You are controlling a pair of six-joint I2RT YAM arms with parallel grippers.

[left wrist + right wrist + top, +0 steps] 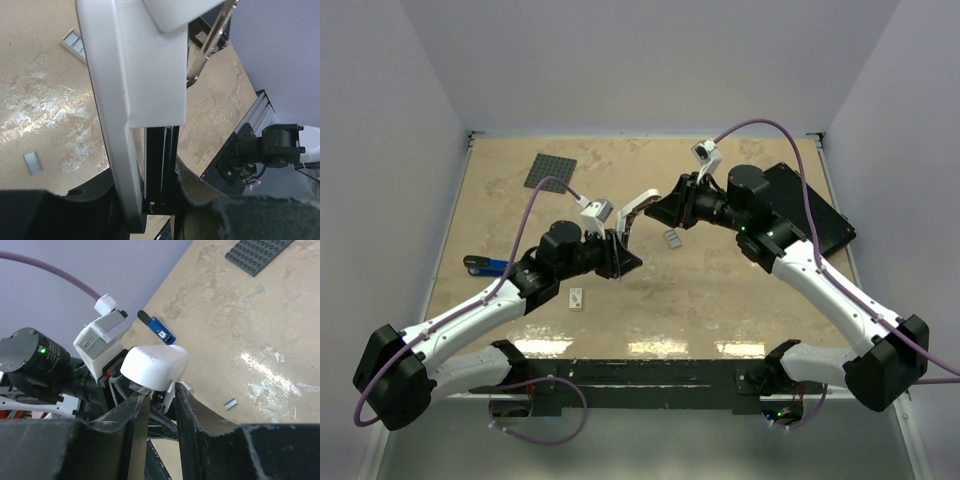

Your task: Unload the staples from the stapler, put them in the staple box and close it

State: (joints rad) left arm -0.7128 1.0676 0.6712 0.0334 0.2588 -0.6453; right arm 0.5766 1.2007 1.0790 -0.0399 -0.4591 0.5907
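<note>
Seemingly partway: grey metallic staples lie on the beige surface; left pincer clamps a white-and-silver elongated stapler, right pincer opens at its end, slim blue tool apart.

Light: bright and even, coming from overhead in my top view.
Glare: white patches on the table along its near edge, with a streaky sheen in both wrist views.
Shadows: soft, lying close under the arms.
Focus: the white tool and the right gripper blur close to my wrist lenses.
</note>
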